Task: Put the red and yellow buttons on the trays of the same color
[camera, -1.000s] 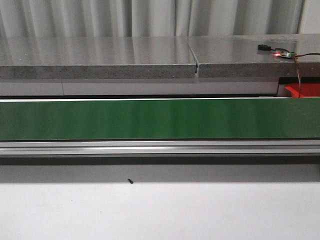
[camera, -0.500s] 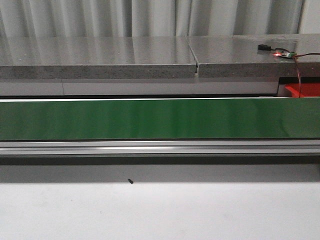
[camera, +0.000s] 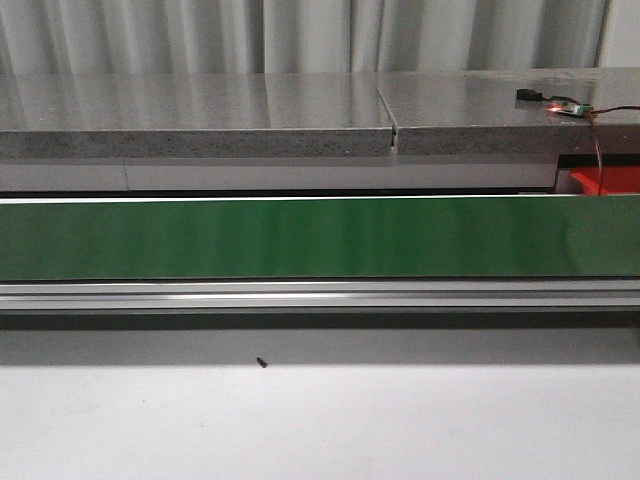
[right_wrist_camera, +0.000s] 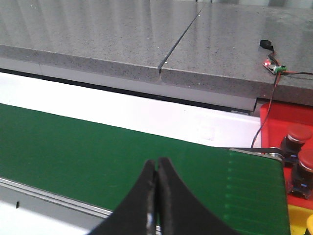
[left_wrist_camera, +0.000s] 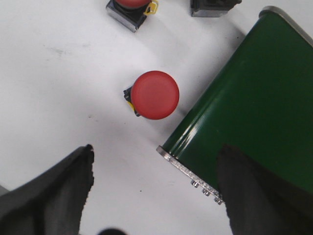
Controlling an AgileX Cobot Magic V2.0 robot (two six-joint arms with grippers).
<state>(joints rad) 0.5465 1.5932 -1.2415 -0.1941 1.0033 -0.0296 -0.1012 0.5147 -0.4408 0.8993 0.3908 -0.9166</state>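
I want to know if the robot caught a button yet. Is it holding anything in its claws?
No, nothing is held. The left gripper is open above the table, with a red button beyond its fingers. The right gripper is shut on nothing.

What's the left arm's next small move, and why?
Probably lower the left gripper toward the red button and centre on it: the jaws stand open and empty, and the button sits on the white table beside the green belt, ungrasped.

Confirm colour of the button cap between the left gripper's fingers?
Red cap on the button, clearest in the left wrist view, ahead of the open left gripper.
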